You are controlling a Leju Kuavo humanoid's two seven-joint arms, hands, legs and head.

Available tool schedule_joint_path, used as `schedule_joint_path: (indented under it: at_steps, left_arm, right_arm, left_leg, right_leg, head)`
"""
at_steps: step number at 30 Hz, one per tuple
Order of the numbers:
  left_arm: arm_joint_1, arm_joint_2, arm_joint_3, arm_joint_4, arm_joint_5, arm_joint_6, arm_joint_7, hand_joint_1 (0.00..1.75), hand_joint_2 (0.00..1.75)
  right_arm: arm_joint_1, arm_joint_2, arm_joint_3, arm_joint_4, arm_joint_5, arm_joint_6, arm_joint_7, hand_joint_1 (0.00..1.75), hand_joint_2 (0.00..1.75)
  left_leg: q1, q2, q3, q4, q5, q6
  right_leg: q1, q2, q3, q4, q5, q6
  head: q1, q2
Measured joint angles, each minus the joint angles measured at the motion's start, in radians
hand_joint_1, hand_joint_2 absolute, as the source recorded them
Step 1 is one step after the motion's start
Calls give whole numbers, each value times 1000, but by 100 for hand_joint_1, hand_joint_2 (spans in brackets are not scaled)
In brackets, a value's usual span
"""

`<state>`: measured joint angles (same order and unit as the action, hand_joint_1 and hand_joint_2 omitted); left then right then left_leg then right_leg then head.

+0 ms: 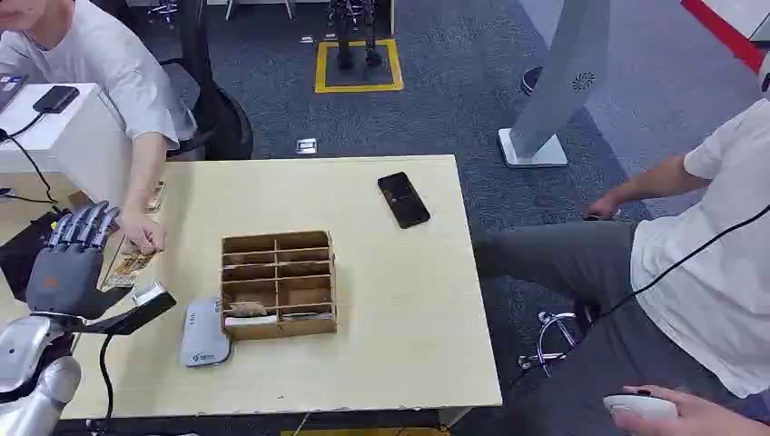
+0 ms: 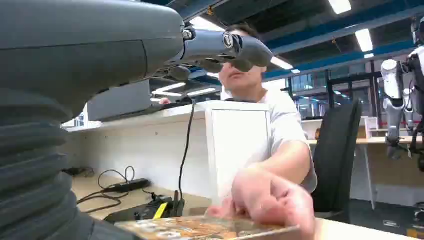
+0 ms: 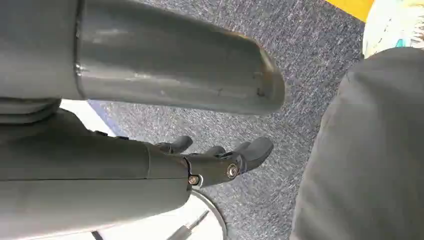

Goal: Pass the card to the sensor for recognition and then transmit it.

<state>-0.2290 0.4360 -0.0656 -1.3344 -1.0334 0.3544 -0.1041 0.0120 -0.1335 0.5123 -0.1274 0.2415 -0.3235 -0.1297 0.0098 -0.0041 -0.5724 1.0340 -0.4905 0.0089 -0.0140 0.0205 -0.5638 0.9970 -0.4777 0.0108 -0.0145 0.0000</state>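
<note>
Now, left hand [image 1: 71,262] hovers over tabletop's [image 1: 399,300] left edge, palm down, fingers straight & spread, holding nothing; just beyond its fingertips lies the card [image 1: 130,263], flat near left edge, w/ orange-brown printed picture on its face, a person's hand [image 1: 143,231] resting on its far end; grey sensor [image 1: 204,332] sits toward front edge, touching left side of wooden divider box [image 1: 279,283] at mid-table; black phone [image 1: 403,199] near far right corner; right hand [image 3: 220,159] hangs over blue-grey carpet, fingers loosely apart, empty.
</note>
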Motion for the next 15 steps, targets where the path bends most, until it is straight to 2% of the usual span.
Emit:
schedule_joint_path:
  at_steps: [15]
  left_arm:
    - [7,5,16,0,29,-4,-15,175,175]
  right_arm:
    - [0,0,2,0,-1,0,-2,0,0]
  left_leg:
    - [0,0,0,0,0,0]
  right_leg:
    - [0,0,0,0,0,0]
  head:
    - [0,0]
